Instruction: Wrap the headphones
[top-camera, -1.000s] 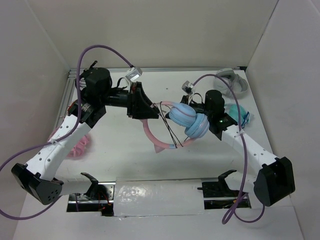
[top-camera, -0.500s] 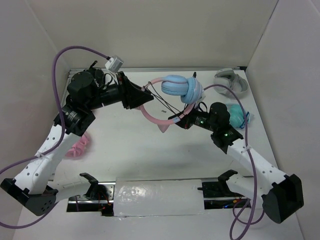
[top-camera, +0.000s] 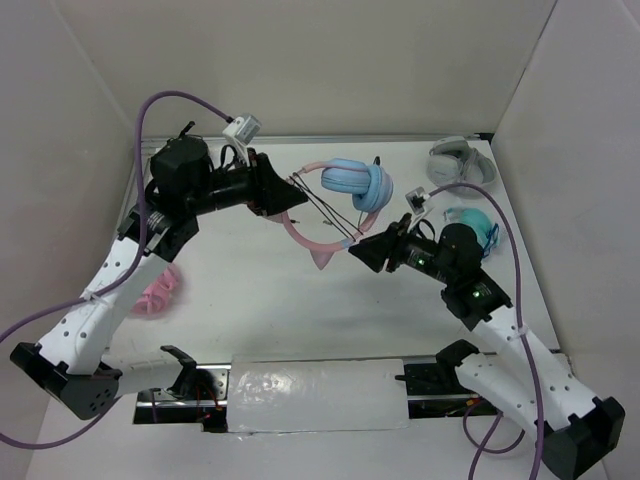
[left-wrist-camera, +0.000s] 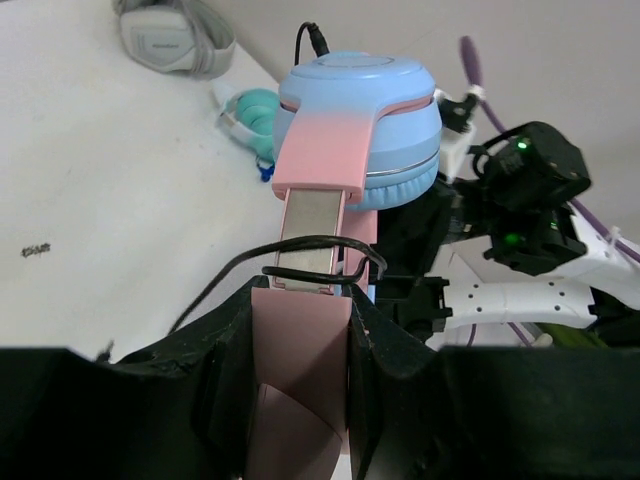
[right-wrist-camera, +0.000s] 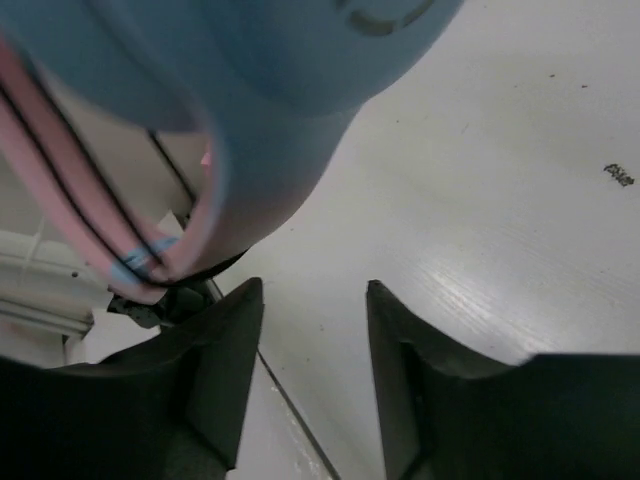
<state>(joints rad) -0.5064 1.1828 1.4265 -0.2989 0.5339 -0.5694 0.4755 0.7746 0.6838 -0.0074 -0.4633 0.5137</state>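
headphones (top-camera: 352, 186) right of left pincer (top-camera: 287, 196), behind right pincer (top-camera: 357, 251), above table (top-camera: 250, 300)

The left gripper (left-wrist-camera: 300, 335) holds the pink headband of the headphones (left-wrist-camera: 318, 150) tight between its two black fingers (left-wrist-camera: 225, 350), directly below the blue ear cup (left-wrist-camera: 365, 85). Between the cup and the fingers a metal slider (left-wrist-camera: 312, 225) shows, and the thin dark cable (left-wrist-camera: 320, 243) lies across it in a loop. Left of the cup, a teal object (left-wrist-camera: 248, 108) lies on the white table (left-wrist-camera: 90, 210). Further to the upper left are grey-white headphones (left-wrist-camera: 170, 35). Right of the cup is the right arm (left-wrist-camera: 530, 190), with a green light on.
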